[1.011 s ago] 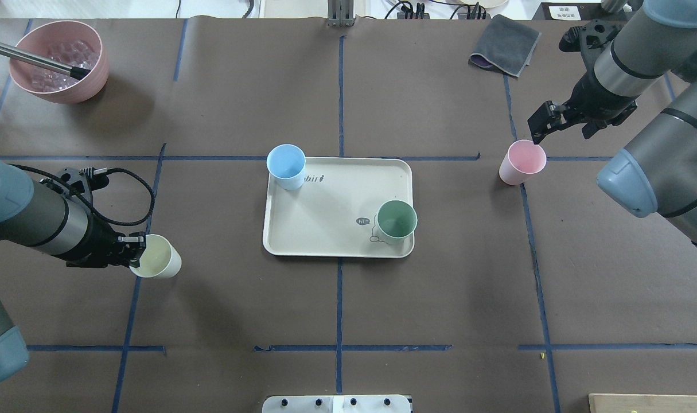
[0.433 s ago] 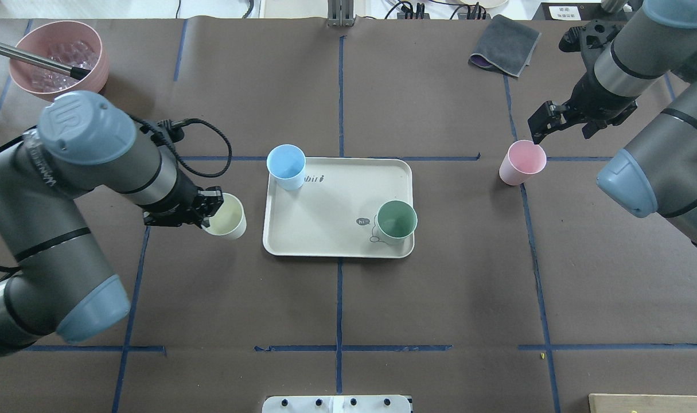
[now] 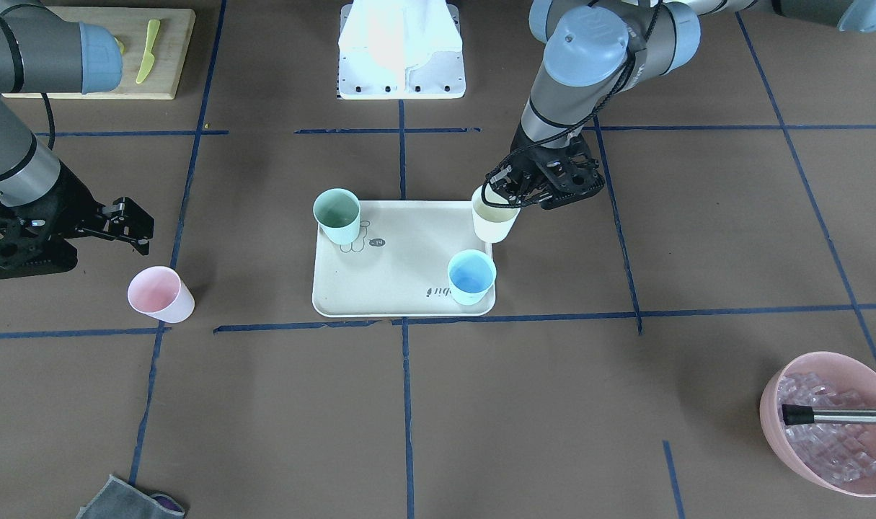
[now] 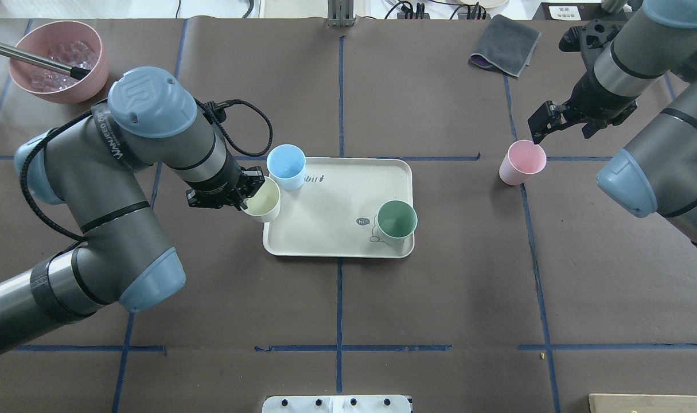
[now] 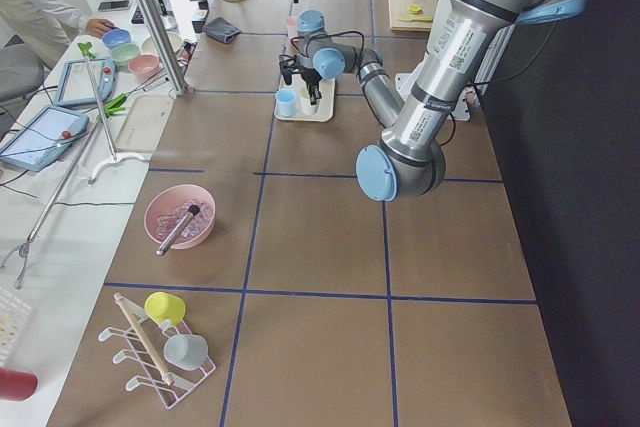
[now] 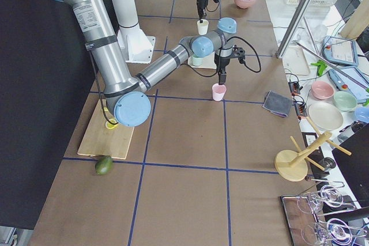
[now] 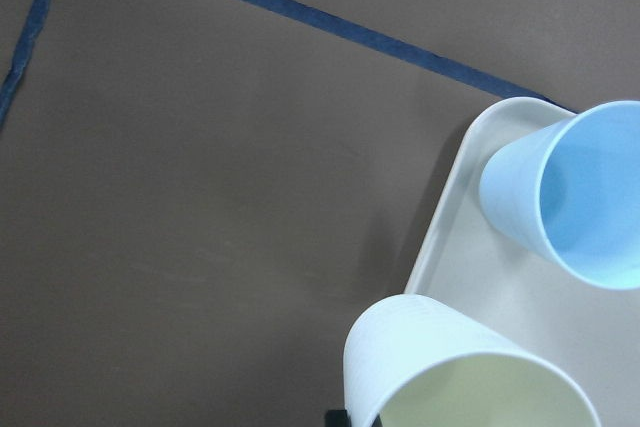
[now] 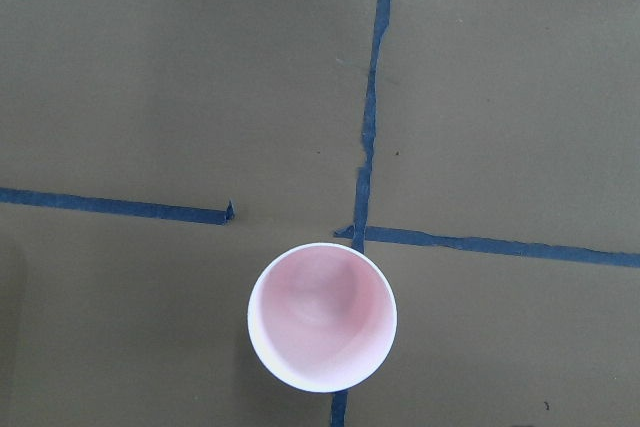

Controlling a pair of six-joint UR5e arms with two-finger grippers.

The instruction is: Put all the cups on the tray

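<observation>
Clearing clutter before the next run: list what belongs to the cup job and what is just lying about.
Job: tray, cream cup in left gripper, blue cup, green cup, pink cup.
Lying about: ice bowl, grey cloth, cutting board.

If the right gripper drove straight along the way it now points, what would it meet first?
Most likely the pink cup, which stands upright just below the right gripper. The exact clearance is unclear.

Robot lab; tape-gridded table (image 4: 440, 298); UR5e arms (image 4: 113, 229)
</observation>
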